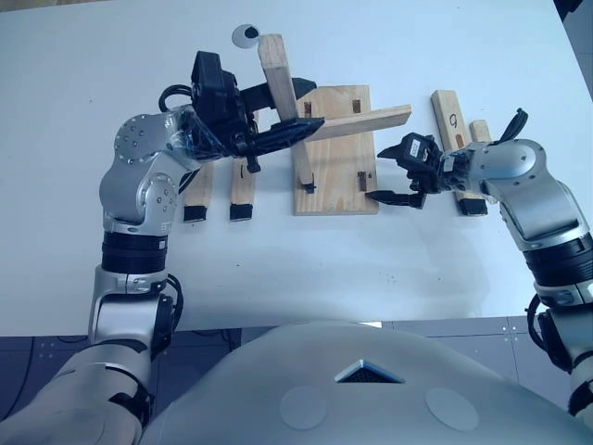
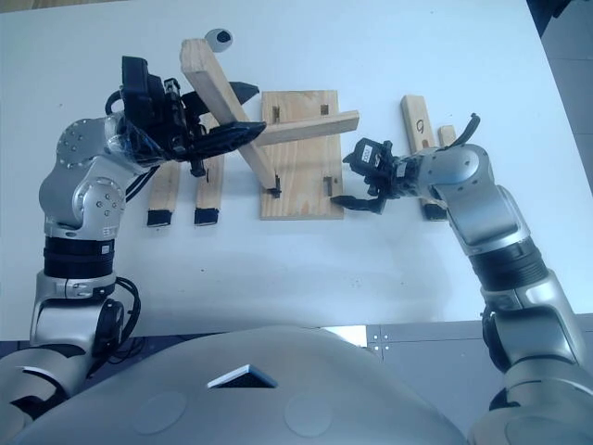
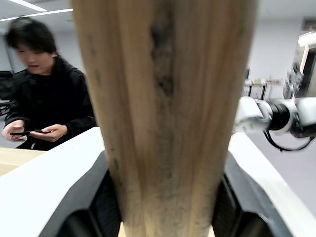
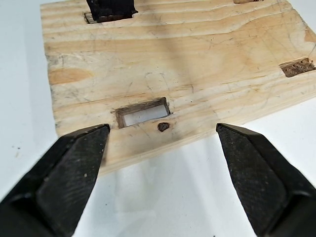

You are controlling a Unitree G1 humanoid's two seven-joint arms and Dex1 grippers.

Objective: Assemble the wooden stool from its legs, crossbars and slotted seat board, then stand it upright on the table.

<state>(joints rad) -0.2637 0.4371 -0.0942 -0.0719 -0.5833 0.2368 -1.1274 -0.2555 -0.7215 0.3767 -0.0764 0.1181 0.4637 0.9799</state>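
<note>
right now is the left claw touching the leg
Touching. The left wrist view shows the left claw clamped against both sides of the leg.

Left end effector (image 1: 296,108) clamped, right end effector (image 4: 163,148) spread wide

Lab: white table (image 1: 93,56), equip. (image 3: 261,86) in bkgd

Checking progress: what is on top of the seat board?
A tilted leg, held in the left jaws, has its end in the near-left slot of the seat board; a bar crosses above. The near-right slot is empty. The end's depth is hidden.
</note>
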